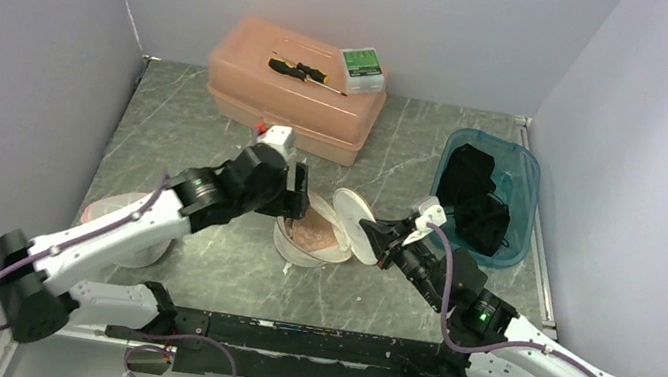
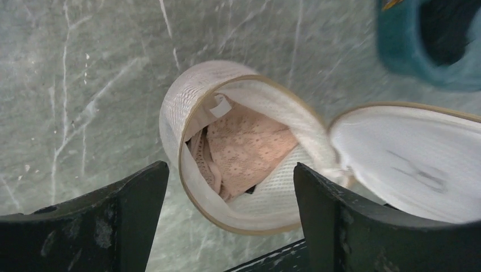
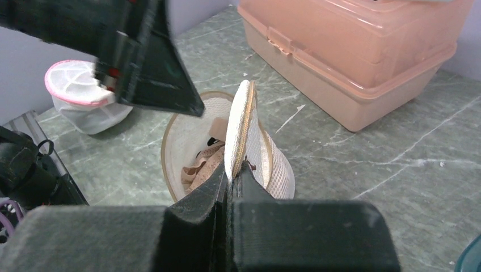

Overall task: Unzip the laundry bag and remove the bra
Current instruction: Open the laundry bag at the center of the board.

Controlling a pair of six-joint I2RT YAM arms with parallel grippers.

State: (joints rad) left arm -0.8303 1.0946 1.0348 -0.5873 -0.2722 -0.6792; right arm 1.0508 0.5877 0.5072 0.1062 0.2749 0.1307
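Left wrist view, your left tool (image 2: 231, 170) released over the open laundry bag (image 2: 180, 107), bra (image 2: 249, 147) inside, right tool (image 3: 232, 177) clenching flap (image 3: 240, 124).

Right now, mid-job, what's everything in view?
laundry bag: 1, white mesh, centre, unzipped
lid: 1, white, flipped open rightward
bra: 1, peach, inside laundry bag
second mesh bag: 1, pink-rimmed white, left
storage box: 1, peach, back
screwdrivers: 2, black-yellow, on storage box
small box: 1, green-white, on storage box
bin: 1, teal, right
clothing: count unclear, black, in bin
left tool: 1, black, open over laundry bag
right tool: 1, black, shut on lid
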